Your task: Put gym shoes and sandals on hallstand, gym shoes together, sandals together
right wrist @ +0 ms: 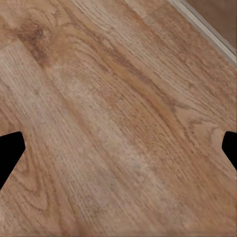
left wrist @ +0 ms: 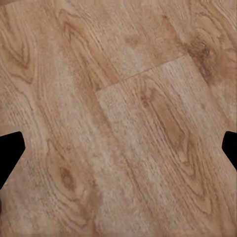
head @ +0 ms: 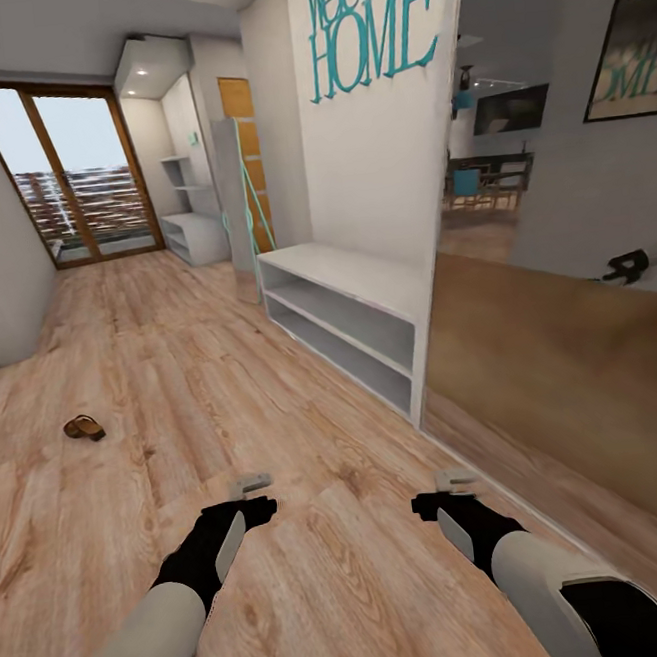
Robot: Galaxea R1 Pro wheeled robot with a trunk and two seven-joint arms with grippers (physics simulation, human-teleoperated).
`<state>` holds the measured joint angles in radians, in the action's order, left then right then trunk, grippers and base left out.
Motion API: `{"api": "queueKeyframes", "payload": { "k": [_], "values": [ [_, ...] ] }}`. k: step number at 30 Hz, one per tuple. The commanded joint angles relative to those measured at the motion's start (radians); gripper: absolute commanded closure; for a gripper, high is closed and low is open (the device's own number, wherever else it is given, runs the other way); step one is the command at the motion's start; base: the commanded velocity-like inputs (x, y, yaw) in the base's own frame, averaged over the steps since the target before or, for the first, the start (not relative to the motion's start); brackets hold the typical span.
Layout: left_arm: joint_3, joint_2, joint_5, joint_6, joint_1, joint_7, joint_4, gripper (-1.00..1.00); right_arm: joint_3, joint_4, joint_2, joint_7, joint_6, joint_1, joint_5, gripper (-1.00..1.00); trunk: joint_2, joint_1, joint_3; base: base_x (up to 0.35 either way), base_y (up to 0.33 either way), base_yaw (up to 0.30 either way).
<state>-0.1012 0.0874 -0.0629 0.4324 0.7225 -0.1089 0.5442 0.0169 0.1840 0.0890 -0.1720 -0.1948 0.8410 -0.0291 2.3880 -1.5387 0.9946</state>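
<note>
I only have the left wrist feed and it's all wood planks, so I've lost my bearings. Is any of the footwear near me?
Observer: One brown sandal lies on the corridor floor, ahead and to the left of the left gripper.
Operator: And the rack?
Observer: The white hallstand stands ahead on the right against the wall; what I can see of its top and two shelves is bare.
Operator: Is my right hand carrying anything?
Observer: No. The right gripper is open over bare planks, with a pale baseboard strip at the corner of its view.
</note>
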Motion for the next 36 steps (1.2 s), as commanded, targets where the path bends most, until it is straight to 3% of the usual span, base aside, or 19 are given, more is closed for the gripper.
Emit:
{"api": "queueKeyframes", "payload": {
  "k": [1, 12, 36],
  "values": [
    [0.0, 0.0, 0.0, 0.0, 0.0, 0.0, 0.0, -1.0, 0.0, 0.0, 0.0, 0.0, 0.0, 0.0, 0.0, -1.0, 0.0, 0.0, 0.0, 0.026, 0.341, 0.0],
    [-0.001, 0.0, 0.0, -0.001, 0.0, 0.0, 0.0, -1.0, 0.0, 0.0, 0.0, 0.0, 0.0, 0.001, 0.0, -1.0, 0.0, 0.0, 0.0, 0.055, 0.318, 0.0],
    [-0.002, 0.0, 0.0, -0.001, 0.0, 0.0, 0.0, -1.0, 0.0, 0.0, 0.0, 0.0, 0.0, 0.0, 0.0, -1.0, 0.0, 0.0, 0.0, 0.01, 0.134, 0.0]
  ]
}}
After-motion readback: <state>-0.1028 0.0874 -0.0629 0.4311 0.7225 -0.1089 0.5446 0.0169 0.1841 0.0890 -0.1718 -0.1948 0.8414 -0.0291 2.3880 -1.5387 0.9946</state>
